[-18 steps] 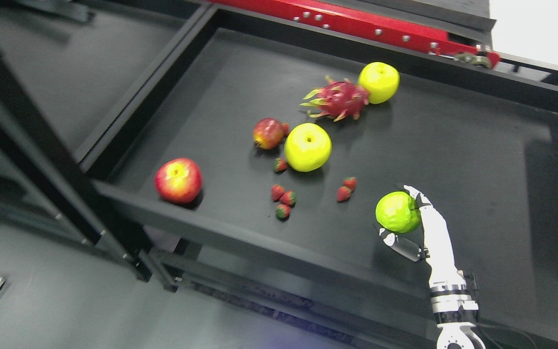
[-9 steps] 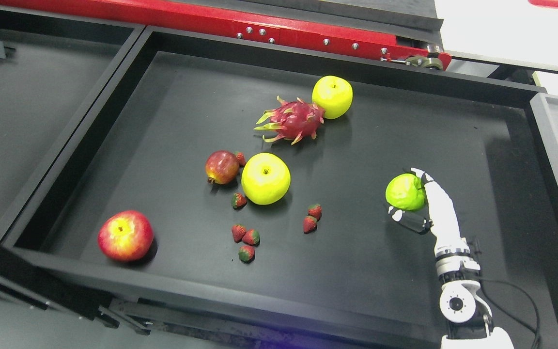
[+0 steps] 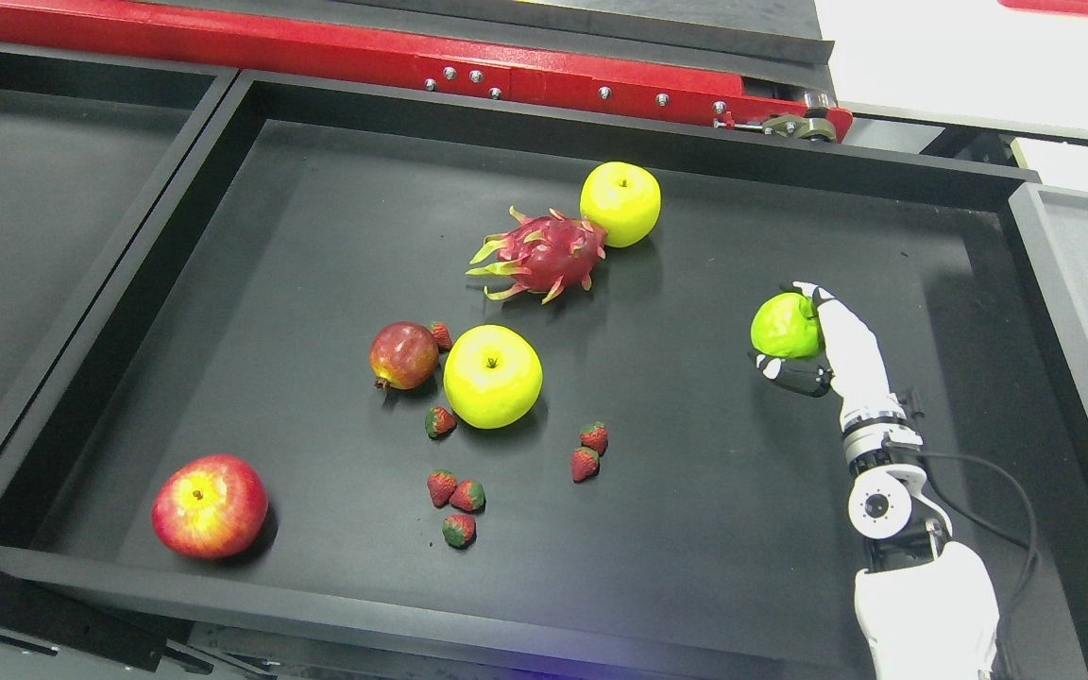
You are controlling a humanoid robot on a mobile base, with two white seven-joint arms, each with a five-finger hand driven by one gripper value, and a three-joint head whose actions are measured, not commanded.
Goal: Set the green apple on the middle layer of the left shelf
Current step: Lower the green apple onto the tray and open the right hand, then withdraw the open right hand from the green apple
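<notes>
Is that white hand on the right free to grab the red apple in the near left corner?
Probably not now: the right hand is shut on the green apple, and the red apple lies across the tray.

Green apple (image 3: 783,326), black tray (image 3: 790,491), red rail (image 3: 317,52).

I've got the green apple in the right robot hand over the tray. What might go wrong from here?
1. The right robot hand seems to pinch the green apple from one side only, with a finger over the top and a thumb below. A round fruit may slip out during the carry.
2. If dropped, it could roll into the strawberries or the yellow apple on the black tray.
</notes>
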